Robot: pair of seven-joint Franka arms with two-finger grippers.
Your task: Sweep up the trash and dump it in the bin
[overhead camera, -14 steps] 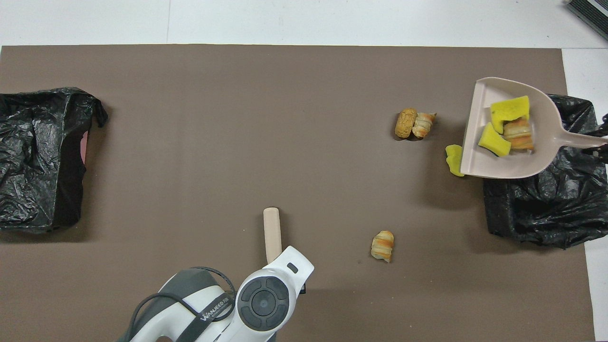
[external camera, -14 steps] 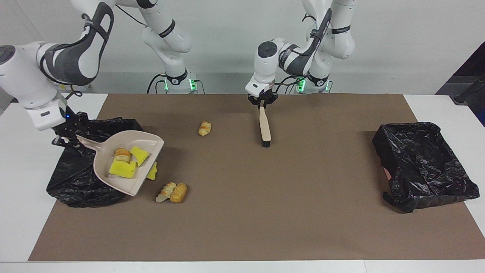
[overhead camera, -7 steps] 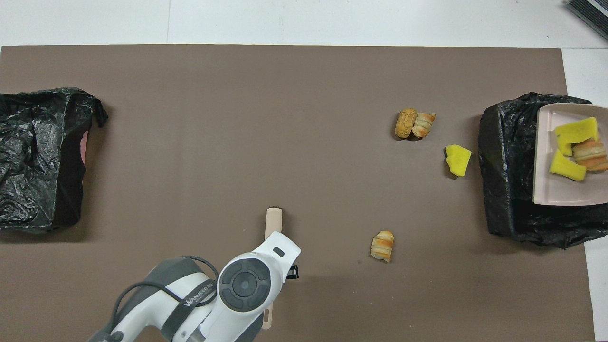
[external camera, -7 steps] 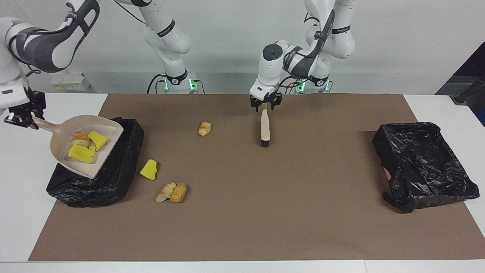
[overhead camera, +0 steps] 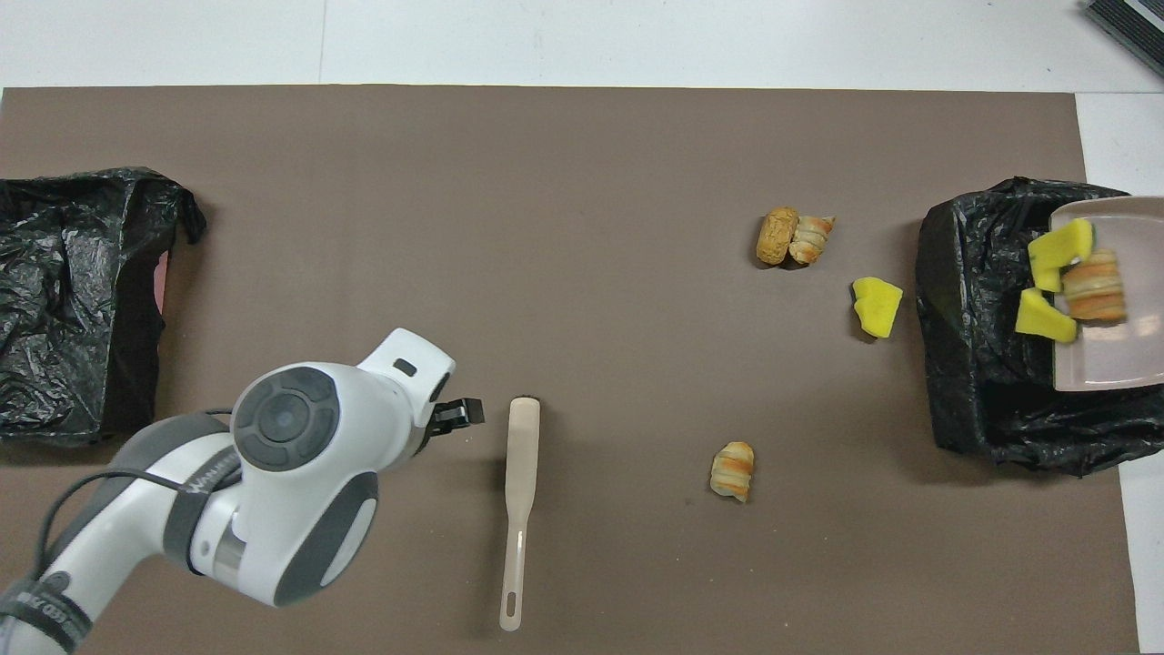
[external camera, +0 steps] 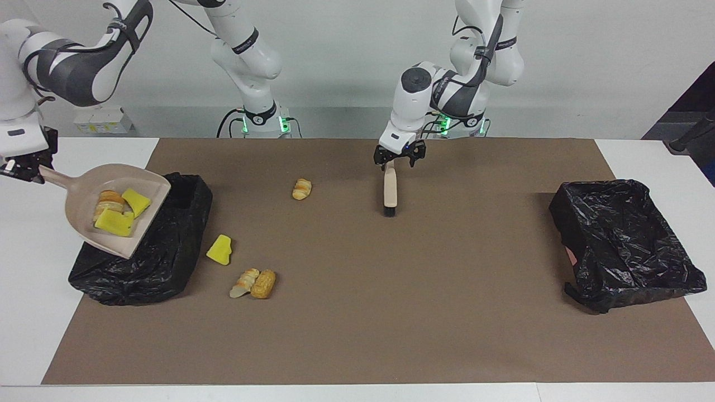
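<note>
Tipping the dustpan [external camera: 106, 209] over the near bin [external camera: 162, 245], the right gripper [external camera: 25, 167] clamps its handle; pieces may overshoot. Left gripper [external camera: 399, 158], open, moves away to the left of the brush [external camera: 389, 190], apparently released.

The white table [external camera: 22, 312] is almost fully covered by a brown mat [external camera: 391, 312]. On the mat lie a beige brush [overhead camera: 518, 509] at lower centre of the overhead view, a striped roll [overhead camera: 732, 470] beside it, a pair of rolls [overhead camera: 793, 236] and a yellow sponge chunk [overhead camera: 877, 306] at right. One black-lined bin [overhead camera: 991, 364] sits at the right edge, another black-lined bin [overhead camera: 82, 300] at the left edge.
</note>
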